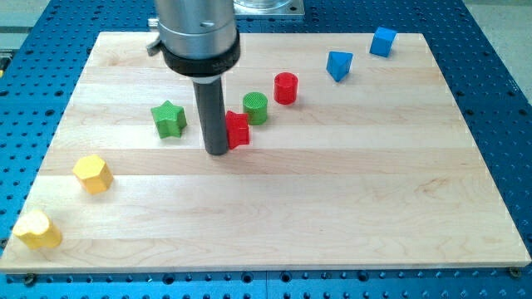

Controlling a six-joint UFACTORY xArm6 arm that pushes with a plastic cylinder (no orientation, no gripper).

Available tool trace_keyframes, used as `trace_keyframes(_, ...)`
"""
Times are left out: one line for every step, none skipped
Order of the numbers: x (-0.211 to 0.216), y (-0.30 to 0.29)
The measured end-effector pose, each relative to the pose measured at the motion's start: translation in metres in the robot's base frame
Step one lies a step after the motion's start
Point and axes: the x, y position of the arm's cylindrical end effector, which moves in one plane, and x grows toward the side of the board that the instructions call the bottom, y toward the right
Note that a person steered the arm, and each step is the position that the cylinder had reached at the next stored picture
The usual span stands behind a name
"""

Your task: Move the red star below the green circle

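Tip: the rod's lower end, my tip [217, 152], sits pressed against the left side of the red star [238, 130], a little above the middle of the surface [332, 216].
End effector: nothing to clench or release here, just a bare rod, so it grasps nothing; it only touches the block.
Red star: partly hidden behind the rod, lying just below and left of the green circle [256, 108], nearly touching it.
Handling: looks like a small, light, rigid block that should slide easily on smooth wood; its points may make it spin if nudged off-centre, so push square through its middle.
Where to push: from its left side, as now, a short shove toward the right edge would bring it under the green circle.
Neighbours: red cylinder [286, 87] beyond the circle, green star [169, 119] toward the left edge.
Far off: two blue blocks near the top right corner, two yellow ones near the bottom left corner.
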Motion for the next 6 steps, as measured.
trace_keyframes(0.007, -0.046)
trace_keyframes(-0.005, -0.067)
trace_keyframes(-0.006, -0.007)
trace_keyframes(0.011, -0.034)
trace_keyframes(0.001, -0.073)
trace_keyframes(-0.015, -0.028)
